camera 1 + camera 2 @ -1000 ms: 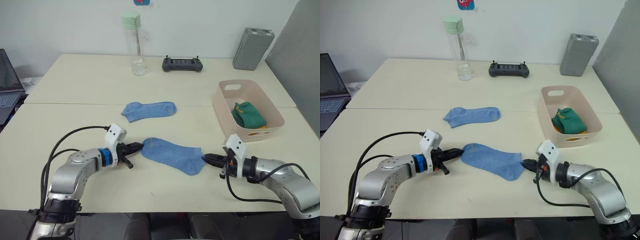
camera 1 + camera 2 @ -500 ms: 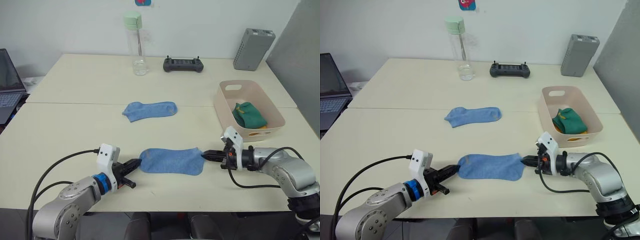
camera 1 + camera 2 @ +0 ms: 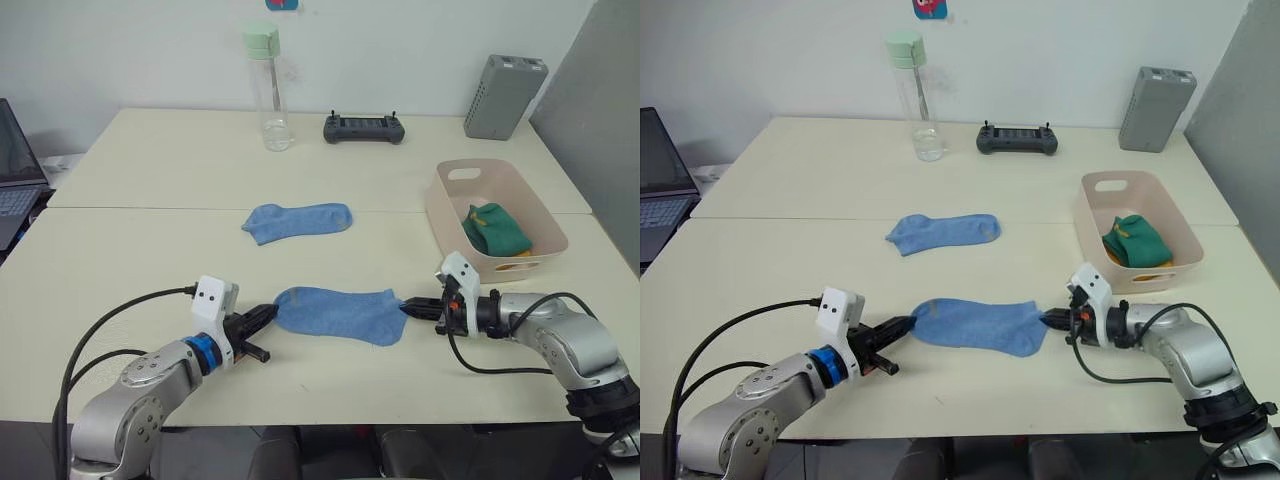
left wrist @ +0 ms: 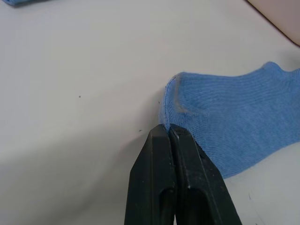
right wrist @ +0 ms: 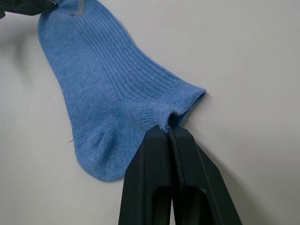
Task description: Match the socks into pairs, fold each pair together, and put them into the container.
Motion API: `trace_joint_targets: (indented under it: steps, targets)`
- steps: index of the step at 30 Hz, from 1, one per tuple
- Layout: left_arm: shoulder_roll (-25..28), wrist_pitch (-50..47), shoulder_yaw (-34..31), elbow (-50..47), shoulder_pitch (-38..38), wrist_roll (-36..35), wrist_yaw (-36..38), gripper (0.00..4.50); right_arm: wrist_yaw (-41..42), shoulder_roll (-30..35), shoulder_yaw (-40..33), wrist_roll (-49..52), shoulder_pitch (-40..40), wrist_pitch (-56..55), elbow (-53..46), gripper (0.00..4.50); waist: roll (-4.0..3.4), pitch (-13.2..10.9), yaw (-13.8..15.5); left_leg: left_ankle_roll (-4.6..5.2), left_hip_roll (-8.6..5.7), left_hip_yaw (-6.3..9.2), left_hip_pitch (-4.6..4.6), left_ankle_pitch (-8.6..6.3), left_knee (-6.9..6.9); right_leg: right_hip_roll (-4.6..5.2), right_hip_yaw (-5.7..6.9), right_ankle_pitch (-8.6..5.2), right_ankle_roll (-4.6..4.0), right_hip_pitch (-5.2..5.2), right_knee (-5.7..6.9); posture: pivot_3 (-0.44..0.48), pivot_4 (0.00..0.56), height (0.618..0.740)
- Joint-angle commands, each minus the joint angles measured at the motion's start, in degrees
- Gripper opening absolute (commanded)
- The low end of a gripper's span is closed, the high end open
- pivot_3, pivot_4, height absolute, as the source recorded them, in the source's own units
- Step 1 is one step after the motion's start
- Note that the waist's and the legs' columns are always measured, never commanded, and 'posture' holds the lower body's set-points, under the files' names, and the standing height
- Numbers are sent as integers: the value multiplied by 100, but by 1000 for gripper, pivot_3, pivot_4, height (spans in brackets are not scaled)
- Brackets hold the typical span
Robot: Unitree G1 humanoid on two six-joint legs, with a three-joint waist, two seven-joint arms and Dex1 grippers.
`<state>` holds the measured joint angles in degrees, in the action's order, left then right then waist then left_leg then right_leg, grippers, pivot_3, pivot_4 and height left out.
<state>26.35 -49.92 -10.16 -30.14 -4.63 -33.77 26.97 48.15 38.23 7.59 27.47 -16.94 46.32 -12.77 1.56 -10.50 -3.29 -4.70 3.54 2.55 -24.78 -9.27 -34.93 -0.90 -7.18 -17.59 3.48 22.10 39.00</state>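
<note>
the cream table (image 3: 150, 250) carries everything, two tabletops butted together with a seam running across. toward its right edge sits the pale pink container (image 3: 450, 215), and inside it lie a folded dark green pair (image 3: 495, 230) with a sliver of mustard-yellow sock (image 3: 512, 266) showing beneath at the near wall. behind the container, at the far right corner, stands a grey upright box (image 3: 505, 97). a clear bottle with a pale green cap (image 3: 267, 90) stands at the far middle of the table, and a dark handheld controller (image 3: 364, 128) lies just to its right. a laptop (image 3: 15, 170) shows past the table's left edge. two light blue socks remain on the table: the far blue sock (image 3: 297, 220) lies flat and alone near the seam, well apart from both arms, while the near blue sock (image 3: 338, 314) is stretched flat between the two grippers. the left gripper (image 3: 267, 313) has its black fingers (image 4: 176, 187) pressed together, pinching the very edge of the near blue sock at its left end. the right gripper (image 3: 408, 309) likewise has its fingers (image 5: 176, 187) closed tight on the bunched cuff at the sock's right end, the knit puckered where they bite.
</note>
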Motion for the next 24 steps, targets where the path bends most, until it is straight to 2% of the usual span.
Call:
trace_joint_targets:
  steps: [1, 2, 3, 4, 7, 11, 13, 15, 17, 18, 19, 20, 24]
  targets:
    - [12, 182, 92, -16, 72, 25, 32, 0, -21, 26, -117, -83, -69, -164, -118, 10, 0, 0, 0, 0, 0, 0, 0, 0, 0, 0, 0, 0, 0, 0, 0, 0, 150, 740]
    - [21, 213, 108, -2, 75, 32, 32, 0, -59, 17, -126, -142, -61, -243, -112, 10, 0, 0, 0, 0, 0, 0, 0, 0, 0, 0, 0, 0, -1, 0, 0, 0, 150, 740]
    - [28, 235, 113, 4, 72, 45, 17, 0, -93, -4, -162, -154, -55, -271, -102, 480, 0, 0, 0, 0, 1, 0, 0, 0, 0, 0, 1, -1, -1, 1, 0, 0, 150, 740]
    - [34, 248, 85, 13, 70, 32, 13, 404, -76, 7, -198, -144, -52, -291, -111, 689, 0, 0, 0, 0, 1, 0, 0, 0, 0, 0, 1, 0, -1, 1, 0, 0, 150, 740]
    - [139, 227, -125, -19, 23, -114, 96, 1227, -76, 120, -389, -131, -2, -353, -206, 1703, 0, 0, 0, 0, 1, 0, 0, 0, 0, 0, 0, 0, -1, 1, 0, 0, 150, 740]
    - [641, 434, -527, 188, 89, -193, 529, 2507, -104, 241, -658, -88, 4, -461, -510, 3171, 0, 0, 1, 0, 2, 0, -1, 0, 3, 0, 1, -2, -4, 4, 0, 0, 150, 740]
    - [1060, 961, -446, 349, 216, 74, 1028, 3108, -67, 197, -648, -134, -76, -719, -690, 3171, 0, 0, 1, 0, 4, 1, 0, 0, 5, -1, 3, -4, -8, 9, 2, 0, 150, 740]
    - [1458, 1689, -85, 599, 481, 465, 1650, 3108, -111, -52, -468, -148, -267, -891, -880, 3171, -1, 0, -5, 0, 5, -1, 0, 0, 6, -1, 3, -5, -10, 14, 3, 0, 150, 740]
    - [1524, 2072, 157, 862, 808, 590, 1952, 3108, -93, -211, -218, -273, -378, -1065, -957, 3171, -1, -1, -3, -1, 5, -8, 0, 0, 6, 0, 0, -5, -10, 14, 1, 0, 150, 740]
    - [1429, 2245, 313, 1036, 1099, 603, 2091, 3147, -82, -298, 40, -478, -409, -1259, -942, 2782, 0, 0, -3, -1, 4, -12, 0, 0, 6, 1, -3, -5, -9, 14, -1, 0, 150, 740]
    - [1378, 2417, 518, 1170, 1325, 676, 2261, 2727, -103, -379, 288, -694, -420, -1430, -877, 2579, 1, 1, 9, -1, 4, -15, -1, -1, 6, 2, -4, -5, -9, 13, -4, 0, 150, 740]
    - [1359, 2590, 790, 1309, 1535, 808, 2474, 2548, -156, -452, 599, -1029, -453, -1680, -729, 2283, 5, 2, 24, -1, 4, -17, -1, -1, 6, 3, -3, -5, -9, 12, -6, 0, 150, 740]
    - [1275, 3163, 1625, 1845, 2008, 1438, 2875, 1309, -264, -811, 1123, -1608, -487, -2263, -147, 820, 5, 2, 22, -2, 3, -18, -8, -2, 13, 3, -2, 4, 5, 16, -5, 0, 150, 740]
